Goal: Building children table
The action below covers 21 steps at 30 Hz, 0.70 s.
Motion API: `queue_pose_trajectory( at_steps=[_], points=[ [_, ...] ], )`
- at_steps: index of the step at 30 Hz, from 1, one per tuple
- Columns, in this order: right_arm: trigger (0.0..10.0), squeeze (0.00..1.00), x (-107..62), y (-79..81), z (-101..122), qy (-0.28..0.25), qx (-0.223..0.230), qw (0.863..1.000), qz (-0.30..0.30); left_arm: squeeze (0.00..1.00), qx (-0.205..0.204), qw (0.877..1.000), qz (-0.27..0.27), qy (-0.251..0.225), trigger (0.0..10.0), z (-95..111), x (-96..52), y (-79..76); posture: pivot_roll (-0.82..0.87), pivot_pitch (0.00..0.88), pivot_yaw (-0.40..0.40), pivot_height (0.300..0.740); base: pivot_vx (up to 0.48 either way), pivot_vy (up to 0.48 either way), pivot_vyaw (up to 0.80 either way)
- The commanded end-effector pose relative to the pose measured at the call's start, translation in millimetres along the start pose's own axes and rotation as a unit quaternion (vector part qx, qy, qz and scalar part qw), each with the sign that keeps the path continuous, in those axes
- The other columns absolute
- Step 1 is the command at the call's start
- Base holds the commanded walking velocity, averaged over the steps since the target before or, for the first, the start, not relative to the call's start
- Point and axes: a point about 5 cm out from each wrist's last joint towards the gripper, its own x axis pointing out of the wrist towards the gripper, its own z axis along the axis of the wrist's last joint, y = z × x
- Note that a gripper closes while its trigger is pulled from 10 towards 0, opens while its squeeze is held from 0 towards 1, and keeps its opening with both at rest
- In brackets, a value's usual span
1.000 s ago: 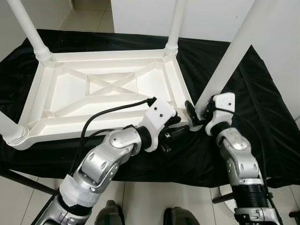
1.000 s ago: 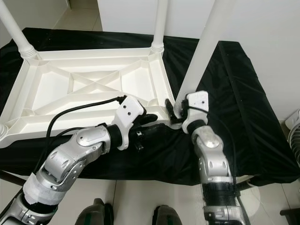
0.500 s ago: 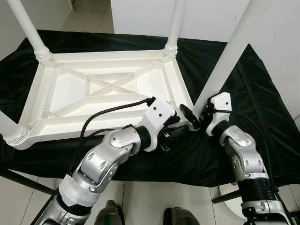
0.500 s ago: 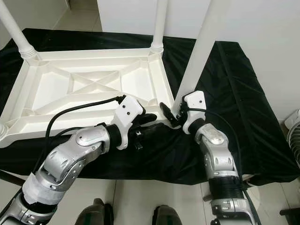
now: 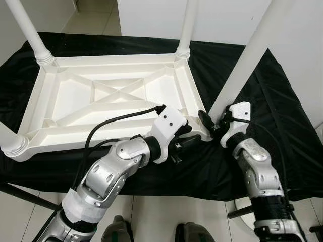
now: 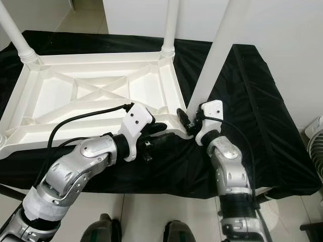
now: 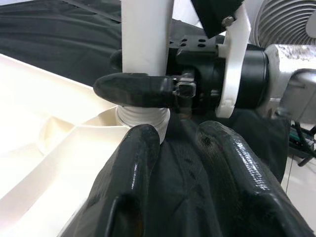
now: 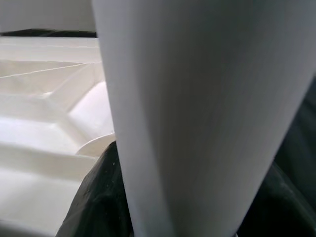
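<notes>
- My right gripper (image 5: pixel 211 124) clamps the leg (image 5: pixel 241 63) at the tabletop (image 5: pixel 101 101)'s 4 o'clock corner.
- Left gripper (image 7: pixel 180 163), fingers apart, steadies the rim.
- Risk: a tilted leg may cross-thread.

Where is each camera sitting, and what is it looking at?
Left eye view: on the head, looking down at the upside-down white table on a black cloth; both silver arms show.
Right eye view: beside it, same scene, with the right gripper at the near table leg.
Left wrist view: along the left gripper toward that leg's base.
Right wrist view: pressed up close to that leg.
Shared: the leg shows in all four views.
</notes>
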Motion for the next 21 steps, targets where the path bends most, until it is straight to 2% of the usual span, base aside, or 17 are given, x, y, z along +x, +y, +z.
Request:
queue_pose_trajectory(
  at_steps=[1, 3, 4, 5, 6, 7, 8, 9, 10, 11, 12, 13, 14, 15, 16, 17, 21],
  points=[
    [0.0, 0.0, -3.3, 1.7, -19, 0.055, 0.009, 0.998, -0.036, 0.0, 0.004, 1.0, -0.003, 0.004, 10.0, 0, -0.9, -1.4, 0.0, 0.081, -0.002, 0.74, 0.0, 0.0, 0.0],
    [0.0, 0.0, -5.5, 4.7, -23, 0.066, 0.006, 0.993, -0.102, 0.0, 0.003, 1.0, -0.003, 0.004, 10.0, 0, -1.7, -1.5, -0.01, 0.083, 0.006, 0.74, 0.0, 0.0, 0.0],
    [0.0, 0.0, -5.5, 4.7, -23, 0.066, 0.006, 0.993, -0.102, 0.0, 0.003, 1.0, -0.003, 0.004, 10.0, 0, -1.7, -1.5, -0.01, 0.083, 0.006, 0.74, 0.0, 0.0, 0.0],
    [0.0, 0.0, -6.8, 6.4, -24, 0.07, 0.008, 0.987, -0.146, 0.0, 0.003, 1.0, -0.003, 0.005, 10.0, 0, -1.9, -1.6, -0.01, 0.083, 0.006, 0.74, 0.0, 0.0, 0.0],
    [0.0, 0.0, -6.8, 6.4, -24, 0.07, 0.008, 0.987, -0.146, 0.0, 0.003, 1.0, -0.003, 0.005, 10.0, 0, -1.9, -1.6, -0.01, 0.083, 0.006, 0.74, 0.0, 0.0, 0.0],
    [0.0, 0.0, -7.8, 9.2, -24, 0.069, 0.015, 0.977, -0.201, 0.0, 0.002, 1.0, -0.004, 0.006, 10.0, 0, -1.7, -1.6, -0.01, 0.085, 0.011, 0.74, 0.0, 0.0, 0.0],
    [0.0, 0.0, -7.8, 9.2, -24, 0.069, 0.015, 0.977, -0.201, 0.0, 0.002, 1.0, -0.004, 0.006, 10.0, 0, -1.7, -1.6, -0.01, 0.085, 0.011, 0.74, 0.0, 0.0, 0.0],
    [0.0, 0.0, -7.7, 13.6, -21, 0.063, 0.025, 0.97, -0.235, 0.0, 0.002, 1.0, -0.005, 0.006, 10.0, 0, -1.4, -1.9, -0.01, 0.091, 0.014, 0.74, 0.0, 0.0, 0.0],
    [0.0, 0.0, -7.7, 13.6, -21, 0.063, 0.025, 0.97, -0.235, 0.0, 0.002, 1.0, -0.005, 0.006, 10.0, 0, -1.4, -1.9, -0.01, 0.091, 0.014, 0.74, 0.0, 0.0, 0.0],
    [1.1, 0.0, -2.3, 22.9, -10, 0.029, 0.041, 0.977, -0.206, 0.0, 0.001, 1.0, -0.006, 0.005, 10.0, 1, -0.1, -2.0, -0.02, 0.091, 0.02, 0.74, 0.0, 0.0, 0.0],
    [1.1, 0.0, -2.3, 22.9, -10, 0.029, 0.041, 0.977, -0.206, 0.0, 0.001, 1.0, -0.006, 0.005, 10.0, 1, -0.1, -2.0, -0.02, 0.091, 0.02, 0.74, 0.0, 0.0, 0.0],
    [10.0, 0.0, -0.7, 24.0, -6, 0.022, 0.035, 0.982, -0.186, 0.0, 0.0, 1.0, -0.008, 0.004, 10.0, 1, 0.4, -2.3, -0.02, 0.091, 0.02, 0.74, 0.0, 0.0, 0.0],
    [10.0, 0.0, -1.1, 22.0, -6, 0.022, 0.04, 0.983, -0.176, 0.0, 0.001, 1.0, -0.009, 0.005, 10.0, 1, 0.7, -2.7, -0.02, 0.092, 0.017, 0.74, 0.0, 0.0, 0.0],
    [10.0, 0.43, -1.4, 21.2, -6, 0.017, 0.04, 0.986, -0.161, 0.0, 0.0, 1.0, -0.009, 0.005, 10.0, 1, 0.5, -2.7, -0.02, 0.092, 0.017, 0.74, 0.0, 0.0, 0.0],
    [10.0, 0.43, -1.7, 21.4, -5, 0.015, 0.041, 0.987, -0.153, 0.0, 0.0, 1.0, -0.008, 0.005, 10.0, 1, 0.4, -2.6, -0.02, 0.092, 0.017, 0.74, 0.0, 0.0, 0.0],
    [10.0, 1.0, -2.8, 22.5, -2, 0.004, 0.043, 0.99, -0.136, 0.0, 0.0, 1.0, -0.008, 0.006, 10.0, 1, 0.3, -2.6, -0.01, 0.092, 0.018, 0.74, 0.0, 0.0, 0.0],
    [10.0, 1.0, -3.5, 23.5, 0, -0.004, 0.043, 0.991, -0.125, 0.0, 0.0, 1.0, -0.008, 0.006, 10.0, 0, 0.3, -2.6, -0.01, 0.092, 0.018, 0.74, 0.0, 0.0, 0.0]
  ],
)
